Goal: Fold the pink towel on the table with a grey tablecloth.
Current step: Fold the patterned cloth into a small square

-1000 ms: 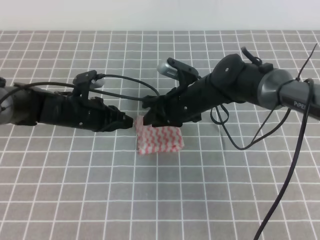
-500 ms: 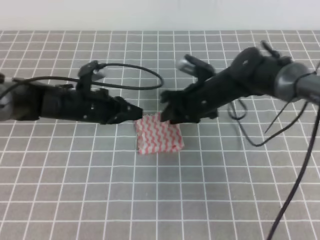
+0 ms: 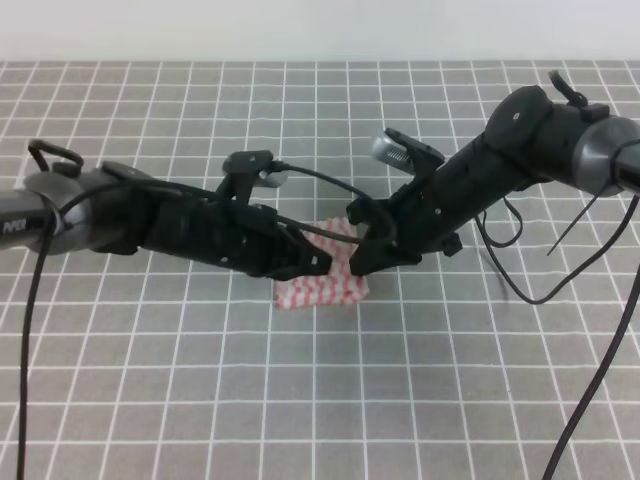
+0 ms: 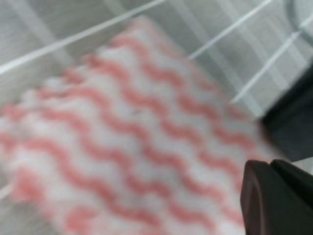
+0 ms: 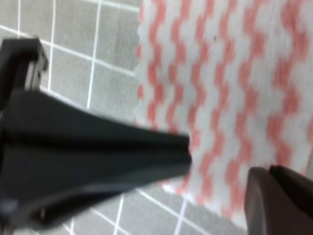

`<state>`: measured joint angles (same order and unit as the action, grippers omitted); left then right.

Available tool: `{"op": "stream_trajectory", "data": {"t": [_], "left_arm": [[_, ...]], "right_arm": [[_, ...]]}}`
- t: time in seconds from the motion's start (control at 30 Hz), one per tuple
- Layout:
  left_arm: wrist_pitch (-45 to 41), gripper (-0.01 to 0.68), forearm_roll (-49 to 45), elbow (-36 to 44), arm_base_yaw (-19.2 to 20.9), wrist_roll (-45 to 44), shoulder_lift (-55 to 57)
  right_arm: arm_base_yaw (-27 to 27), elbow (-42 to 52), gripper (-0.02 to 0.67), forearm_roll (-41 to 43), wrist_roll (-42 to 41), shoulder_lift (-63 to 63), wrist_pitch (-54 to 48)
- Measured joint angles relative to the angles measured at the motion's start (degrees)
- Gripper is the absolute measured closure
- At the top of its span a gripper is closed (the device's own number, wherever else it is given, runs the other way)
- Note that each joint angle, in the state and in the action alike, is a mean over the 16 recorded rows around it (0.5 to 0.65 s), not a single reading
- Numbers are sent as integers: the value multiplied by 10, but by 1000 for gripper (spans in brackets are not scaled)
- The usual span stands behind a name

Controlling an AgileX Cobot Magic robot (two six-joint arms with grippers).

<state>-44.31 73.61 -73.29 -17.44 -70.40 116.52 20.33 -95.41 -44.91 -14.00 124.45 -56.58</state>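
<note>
The pink towel lies folded into a small rectangle in the middle of the table with a grey tablecloth. My left gripper reaches in from the left and sits low over the towel's left half, its jaws together. Leaning in from the right, my right gripper is over the towel's right edge, also shut. The towel fills the blurred left wrist view, with the shut fingertips at bottom right. In the right wrist view the towel lies beyond the left arm.
Black cables hang from the right arm above the cloth. Another cable trails down from the left arm at the far left. A pale wall borders the table's far edge.
Both grippers have come down and toward the front, over the towel; the left one has reached further right. The towel keeps its shape and place.
</note>
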Motion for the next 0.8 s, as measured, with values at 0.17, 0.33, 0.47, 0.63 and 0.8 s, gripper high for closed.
{"op": "stream_trajectory", "data": {"t": [0.17,0.33,0.47,0.63,0.8], "left_arm": [[23,676,-34,0,-2,16,1],[37,676,-63,0,-1,35,2],[46,676,-80,0,-1,46,4],[54,676,-90,0,-1,56,6],[56,676,-92,-1,-1,59,6]], "right_arm": [[0,0,661,5,0,0,-20],[0,0,662,9,0,0,-36],[0,0,663,11,0,1,-47],[1,0,663,15,0,8,-58],[2,-1,664,19,-1,15,-65]]}}
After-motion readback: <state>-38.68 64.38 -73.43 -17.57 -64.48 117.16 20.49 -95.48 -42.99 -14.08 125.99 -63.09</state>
